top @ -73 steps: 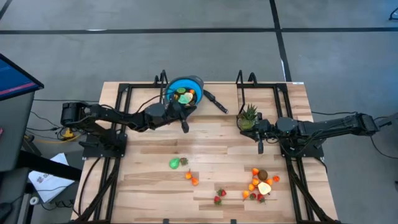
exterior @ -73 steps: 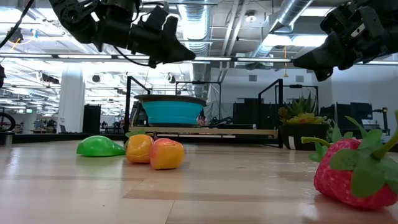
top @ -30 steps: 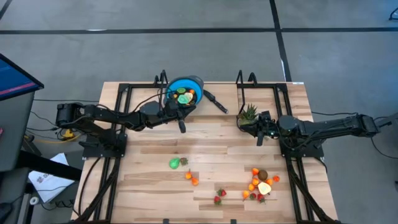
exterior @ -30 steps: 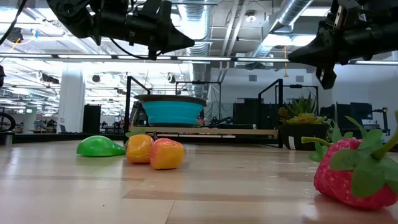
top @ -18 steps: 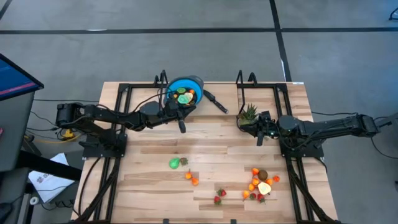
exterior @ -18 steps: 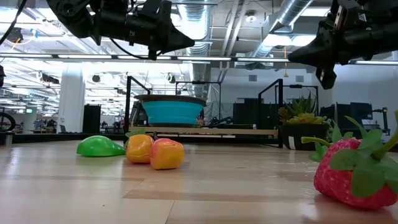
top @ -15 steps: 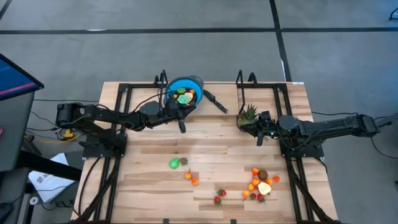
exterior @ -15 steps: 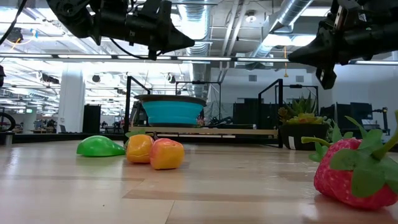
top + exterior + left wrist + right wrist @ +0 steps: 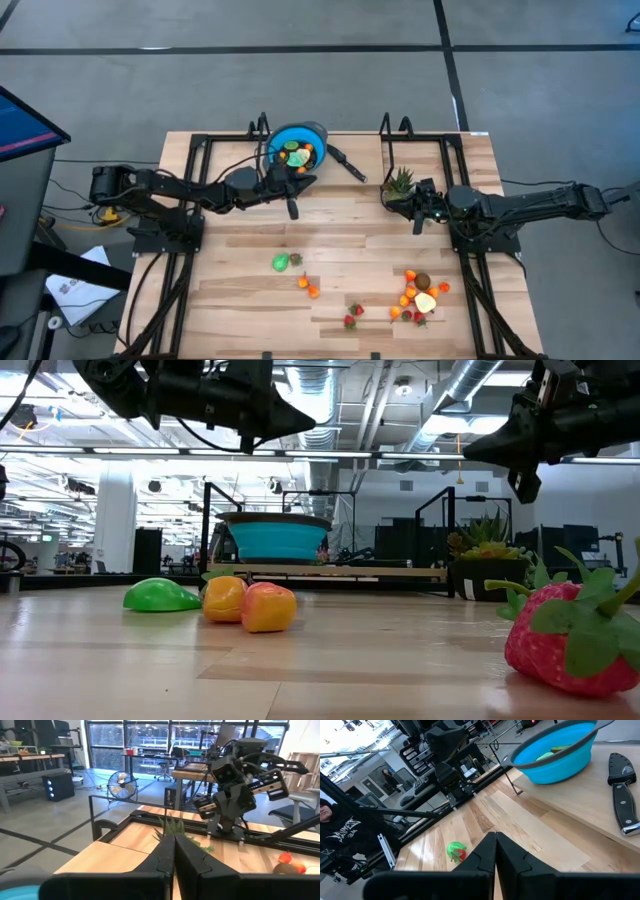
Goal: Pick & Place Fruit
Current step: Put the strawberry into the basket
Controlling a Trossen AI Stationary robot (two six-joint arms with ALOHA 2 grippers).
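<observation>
Left gripper [image 9: 291, 207] clenched and empty just beside the blue bowl [image 9: 298, 136] — right gripper [image 9: 419, 225] clenched too, well right of it. The fruit [image 9: 420, 296] lies scattered on the table [image 9: 240, 300], far from the bowl — a few pieces inside it

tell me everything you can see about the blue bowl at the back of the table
The round blue bowl looks like soft plastic or silicone, with a darker rim and sloping sides. It sits upright on a raised wooden board at the table's back edge, left of centre. Inside lie a few toy fruits, green and orange. The shut left gripper hovers just in front, not touching it. A black-handled knife lies beside it.
</observation>
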